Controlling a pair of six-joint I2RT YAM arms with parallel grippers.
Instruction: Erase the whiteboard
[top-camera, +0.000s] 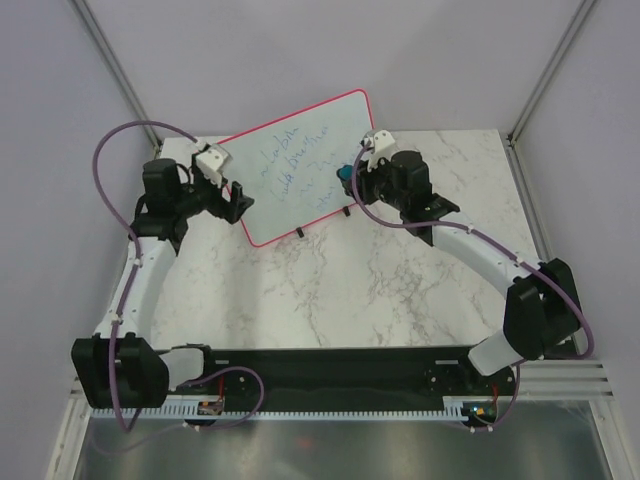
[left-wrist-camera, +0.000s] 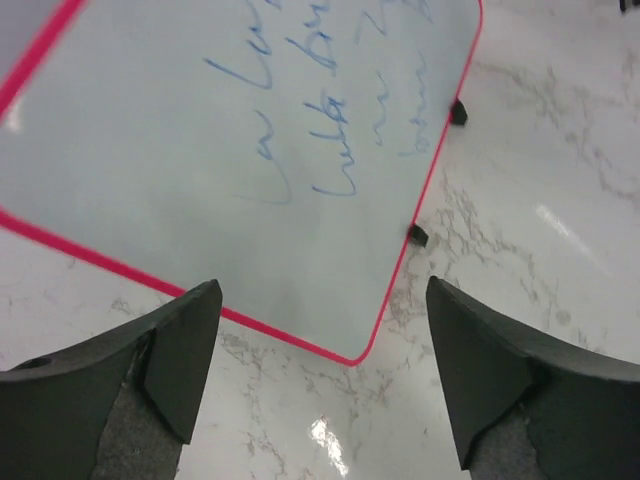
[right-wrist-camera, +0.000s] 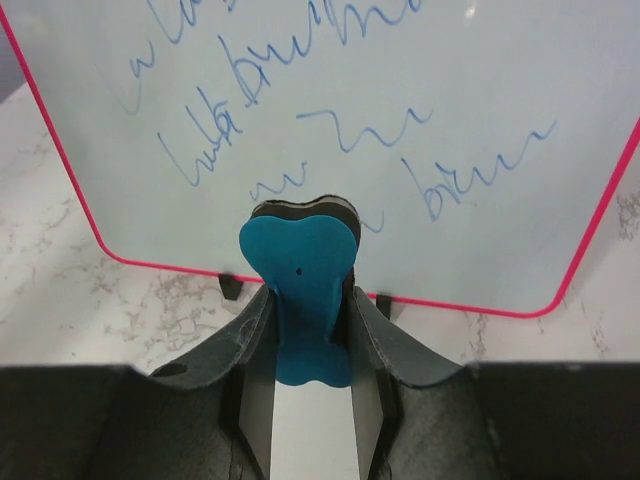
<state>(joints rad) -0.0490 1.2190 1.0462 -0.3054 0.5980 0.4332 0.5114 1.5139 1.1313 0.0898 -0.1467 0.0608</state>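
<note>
the whiteboard stands tilted on its feet at the far middle of the table, blue writing unwiped. your right gripper clamps the eraser at its lower right. your left gripper gapes empty by the lower left corner. push hard and the unbraced board may slide or tip.

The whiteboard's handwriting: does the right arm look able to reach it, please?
Probably yes: the right gripper, jaws shut on a blue eraser, faces the whiteboard closely, with nothing between them.

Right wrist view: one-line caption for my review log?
Right end effector shut on a blue eraser, held before the whiteboard, its blue handwriting not yet wiped.
</note>
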